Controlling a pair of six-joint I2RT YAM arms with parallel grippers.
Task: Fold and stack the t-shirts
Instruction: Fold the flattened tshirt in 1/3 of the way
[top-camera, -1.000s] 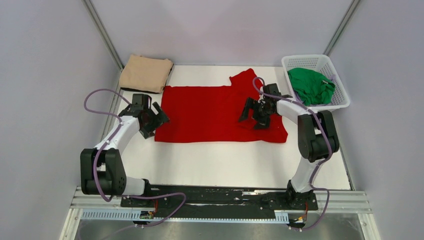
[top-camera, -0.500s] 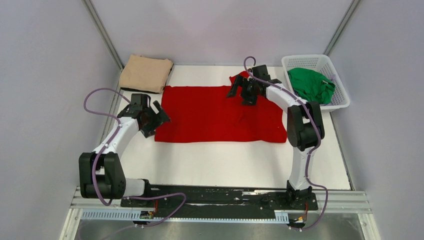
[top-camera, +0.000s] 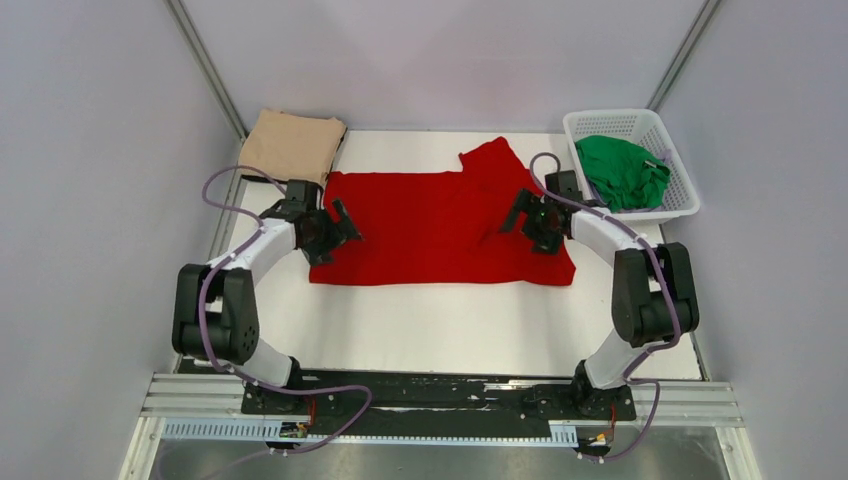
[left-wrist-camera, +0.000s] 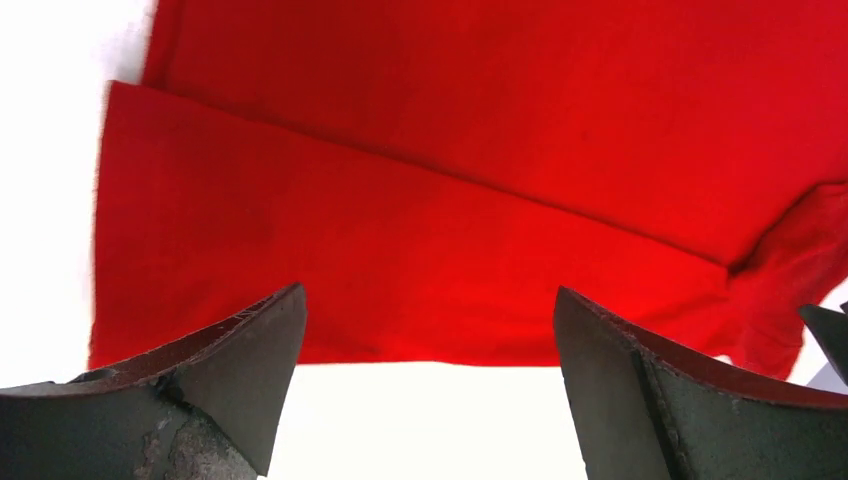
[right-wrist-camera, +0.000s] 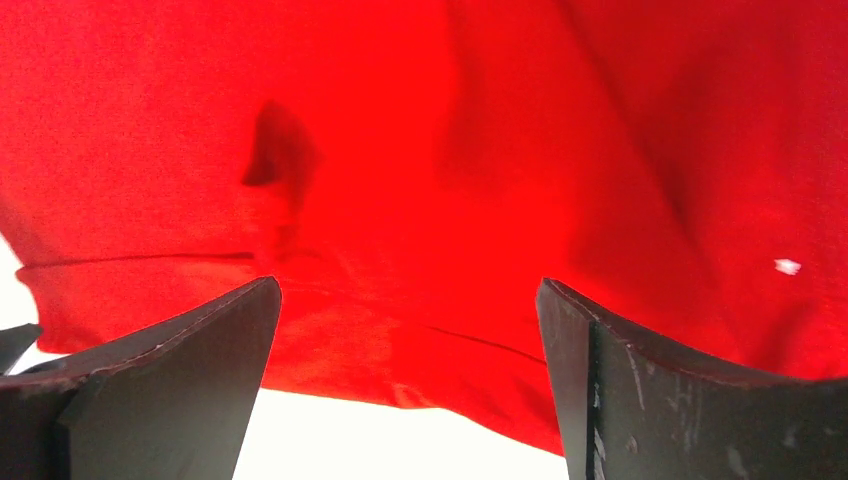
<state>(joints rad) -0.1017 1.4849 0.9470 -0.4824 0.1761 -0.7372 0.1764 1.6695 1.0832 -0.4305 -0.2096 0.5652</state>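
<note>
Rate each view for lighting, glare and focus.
Top external: even light, faint shadows, everything sharp. Left wrist: the table blown out to white, the red t-shirt crisp with its fold edge clear, the left hand dark. Right wrist: the red heavily saturated, the cloth slightly soft, a dark shadowed crease at upper left.

Bare tabletop (top-camera: 450, 320) lies open along the near side, before the spread red shirt (top-camera: 430, 220). The white basket (top-camera: 688, 195) blocks the far right corner, the folded tan shirt (top-camera: 292, 145) the far left. Open air spans the cloth between left end effector (top-camera: 338, 228) and right end effector (top-camera: 528, 215).
</note>
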